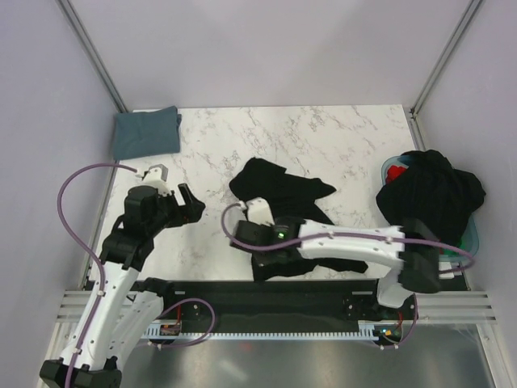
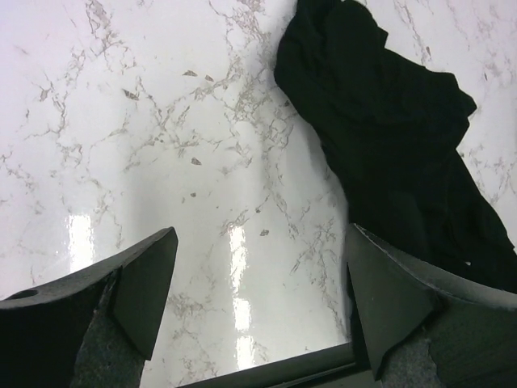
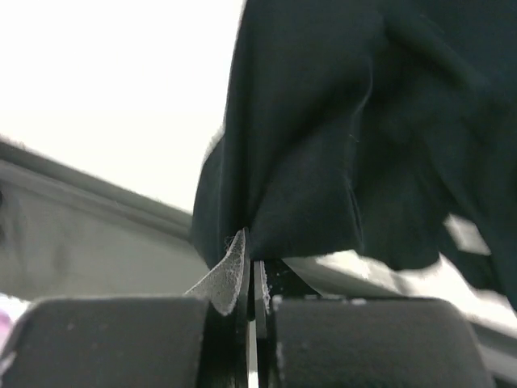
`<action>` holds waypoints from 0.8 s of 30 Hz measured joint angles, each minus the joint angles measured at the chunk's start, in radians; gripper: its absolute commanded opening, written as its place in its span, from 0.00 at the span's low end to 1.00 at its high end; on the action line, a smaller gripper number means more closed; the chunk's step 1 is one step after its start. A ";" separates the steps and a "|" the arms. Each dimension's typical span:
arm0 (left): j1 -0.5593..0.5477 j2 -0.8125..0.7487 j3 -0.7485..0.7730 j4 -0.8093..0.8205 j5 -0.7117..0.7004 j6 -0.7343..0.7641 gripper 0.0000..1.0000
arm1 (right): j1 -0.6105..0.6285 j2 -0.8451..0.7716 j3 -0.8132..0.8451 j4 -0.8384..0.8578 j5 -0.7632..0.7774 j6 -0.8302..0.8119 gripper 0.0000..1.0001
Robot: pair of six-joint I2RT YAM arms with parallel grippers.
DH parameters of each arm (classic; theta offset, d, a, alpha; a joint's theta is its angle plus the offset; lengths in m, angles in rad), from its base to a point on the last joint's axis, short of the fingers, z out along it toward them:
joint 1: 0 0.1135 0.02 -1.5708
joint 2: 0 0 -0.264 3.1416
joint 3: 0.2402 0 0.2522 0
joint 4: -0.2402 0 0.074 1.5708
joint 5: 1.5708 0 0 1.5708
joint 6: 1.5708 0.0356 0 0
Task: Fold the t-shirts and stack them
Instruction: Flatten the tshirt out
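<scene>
The table (image 1: 339, 137) is a smooth, glossy, white marble-look top with grey veins, and it mirrors the lights. The black t-shirt (image 1: 279, 190) is soft, matt, creased cloth. The folded blue-grey t-shirt (image 1: 145, 132) at the far left is matt cloth too. The tub (image 1: 473, 230) at the right is translucent bluish plastic. The left gripper (image 2: 260, 242) has matt black fingers (image 2: 145, 283), grainy underneath.

The right arm (image 1: 347, 241) covers part of the black t-shirt (image 1: 279, 186); draped shirts (image 1: 432, 194) hide most of the tub (image 1: 472, 233).
</scene>
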 measured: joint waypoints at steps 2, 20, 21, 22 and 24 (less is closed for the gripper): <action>0.000 0.023 0.000 0.010 0.000 -0.014 0.91 | 0.056 -0.159 -0.087 -0.109 0.048 0.103 0.00; -0.084 0.826 0.008 0.450 0.157 -0.230 0.72 | 0.085 -0.476 -0.414 -0.292 0.067 0.437 0.00; -0.093 0.838 0.008 0.460 0.160 -0.230 0.70 | 0.086 -0.476 -0.414 -0.292 0.069 0.437 0.00; -0.103 0.851 0.008 0.475 0.162 -0.233 0.61 | 0.086 -0.476 -0.414 -0.291 0.072 0.437 0.00; -0.116 0.869 0.010 0.503 0.169 -0.243 0.49 | 0.086 -0.475 -0.414 -0.291 0.078 0.437 0.00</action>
